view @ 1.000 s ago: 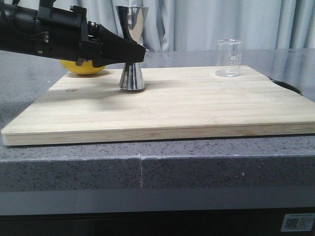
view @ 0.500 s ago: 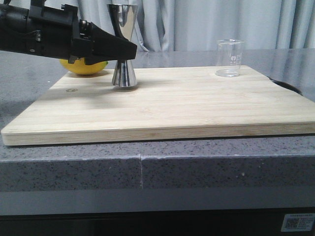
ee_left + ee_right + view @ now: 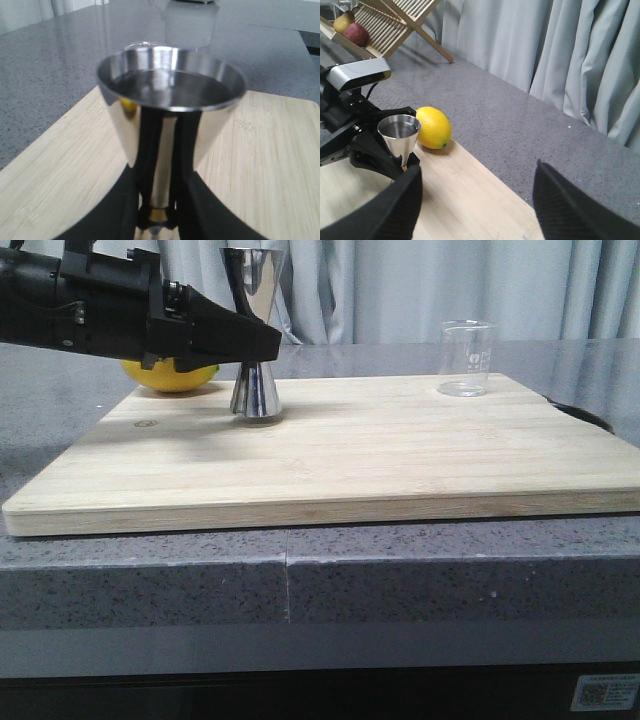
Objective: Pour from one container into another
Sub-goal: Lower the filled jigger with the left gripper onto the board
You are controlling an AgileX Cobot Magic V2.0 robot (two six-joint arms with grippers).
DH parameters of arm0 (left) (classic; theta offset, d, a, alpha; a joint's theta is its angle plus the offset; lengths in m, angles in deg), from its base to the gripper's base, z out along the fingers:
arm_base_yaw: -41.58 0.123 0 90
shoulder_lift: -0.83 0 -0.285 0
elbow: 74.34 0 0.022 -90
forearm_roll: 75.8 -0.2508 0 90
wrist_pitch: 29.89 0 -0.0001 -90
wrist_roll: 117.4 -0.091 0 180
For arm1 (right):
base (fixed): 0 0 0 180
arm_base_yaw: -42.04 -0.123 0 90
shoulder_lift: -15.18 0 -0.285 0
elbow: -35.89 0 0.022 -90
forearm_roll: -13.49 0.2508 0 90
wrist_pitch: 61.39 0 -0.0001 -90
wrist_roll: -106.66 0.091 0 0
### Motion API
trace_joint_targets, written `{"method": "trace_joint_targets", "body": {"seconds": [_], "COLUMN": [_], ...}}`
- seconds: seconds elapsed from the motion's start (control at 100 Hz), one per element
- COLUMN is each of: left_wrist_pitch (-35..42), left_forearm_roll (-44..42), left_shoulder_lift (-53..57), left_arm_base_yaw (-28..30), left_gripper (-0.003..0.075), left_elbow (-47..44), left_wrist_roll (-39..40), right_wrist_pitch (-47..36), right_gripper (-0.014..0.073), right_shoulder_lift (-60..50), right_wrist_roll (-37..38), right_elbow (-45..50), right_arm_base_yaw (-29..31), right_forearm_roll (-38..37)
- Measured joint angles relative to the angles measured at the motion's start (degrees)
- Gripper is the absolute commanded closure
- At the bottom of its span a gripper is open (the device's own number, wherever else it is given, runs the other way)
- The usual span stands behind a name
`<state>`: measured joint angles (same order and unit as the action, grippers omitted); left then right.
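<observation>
Front view: left hand clamped on jigger waist, base on board. Beaker far right of jigger, ungrasped. Right hand open. Judged step: receiver positioning; next, beaker pickup.

jigger: steel hourglass, upright, board's far left | beaker: clear glass, upright, far right

One jigger, one beaker, one lemon
</observation>
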<state>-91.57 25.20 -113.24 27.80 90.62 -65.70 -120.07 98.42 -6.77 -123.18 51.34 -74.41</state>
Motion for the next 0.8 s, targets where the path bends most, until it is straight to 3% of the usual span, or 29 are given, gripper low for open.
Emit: {"method": "trace_joint_targets", "body": {"seconds": [0.8], "left_wrist_pitch": [0.53], "left_forearm_roll": [0.00], "left_shoulder_lift": [0.00], "left_arm_base_yaw": [0.00], "left_gripper": [0.0738], "left_elbow": [0.00], "left_wrist_roll": [0.00], "right_wrist_pitch": [0.00], "right_gripper": [0.0167], "right_shoulder_lift": [0.00], "right_wrist_roll": [0.11], "right_elbow": [0.00], "right_arm_base_yaw": [0.00], "right_forearm_roll": [0.00]}}
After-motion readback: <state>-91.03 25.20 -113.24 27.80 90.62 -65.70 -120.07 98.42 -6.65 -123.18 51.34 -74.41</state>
